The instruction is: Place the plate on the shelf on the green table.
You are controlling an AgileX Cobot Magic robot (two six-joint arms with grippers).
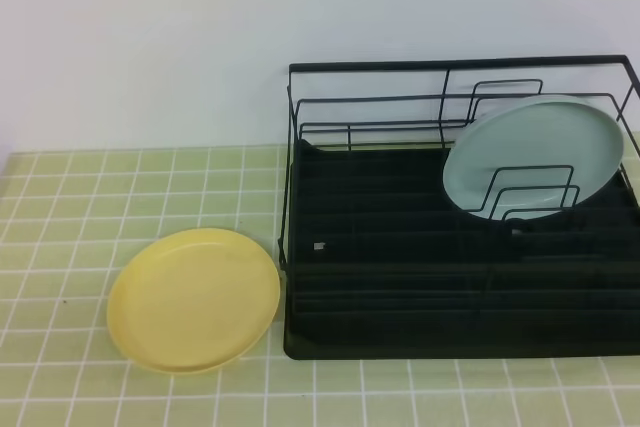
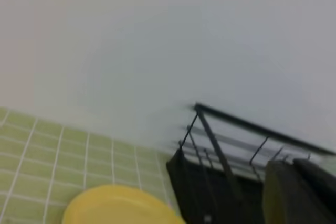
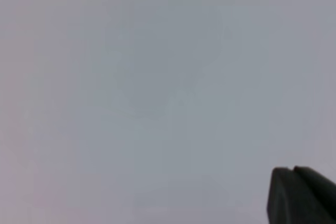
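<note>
Nearest: both my grippers, left (image 2: 294,195) and right (image 3: 300,195), clenched on nothing. Plate (image 1: 193,298): pale yellow, flat on green table (image 1: 80,197), just left of shelf (image 1: 460,247); likely light, stiff, slick; take by rim.

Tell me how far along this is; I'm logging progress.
Nothing is done yet. The yellow plate lies flat on the green table, left of the shelf, which holds only a mint-blue plate. No claw holds anything. Left: grasp, lift, slot it in.
</note>
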